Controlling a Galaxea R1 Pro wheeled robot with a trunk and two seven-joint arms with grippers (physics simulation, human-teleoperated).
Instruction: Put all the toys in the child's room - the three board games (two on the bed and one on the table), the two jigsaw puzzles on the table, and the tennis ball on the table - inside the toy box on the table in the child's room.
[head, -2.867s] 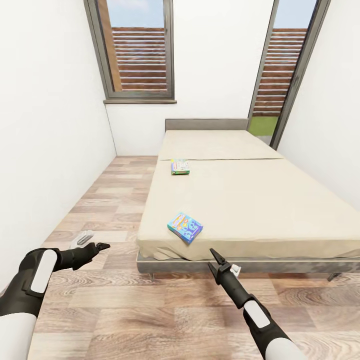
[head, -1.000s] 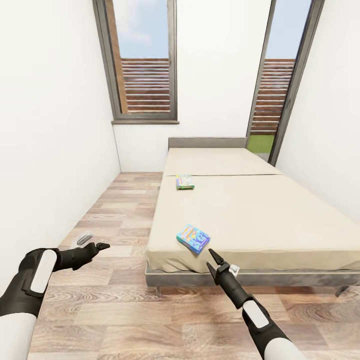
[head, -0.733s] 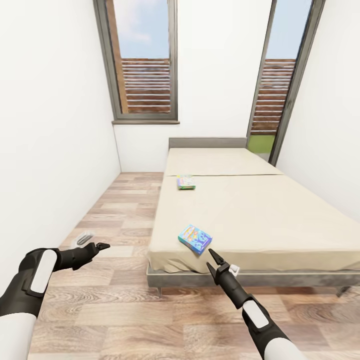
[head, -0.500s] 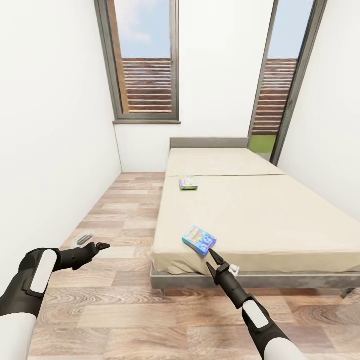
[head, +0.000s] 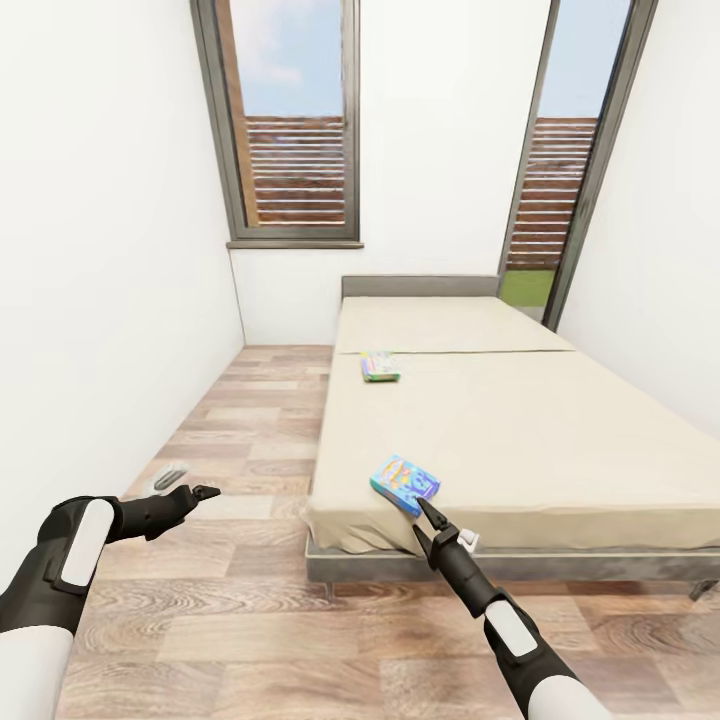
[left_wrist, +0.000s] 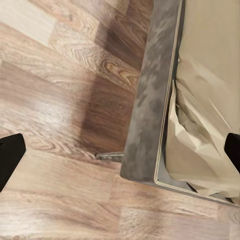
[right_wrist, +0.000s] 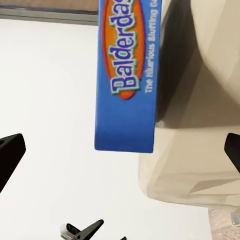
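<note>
The bed (head: 520, 430) fills the right of the child's room, its beige sheet carrying 2 board games: the nearer blue board game (head: 405, 482) lies at the bed's front left corner, and the farther green board game (head: 381, 366) rests near the left edge, closer to the headboard. The right gripper (head: 428, 520) hangs just in front of the blue box, its jaws spread wide and empty; its wrist camera shows the box's blue side lettered "Balderdash". The left gripper (head: 196, 493) hovers over the wood floor (head: 230, 440), also wide open, holding nothing, well apart from the bed.
</note>
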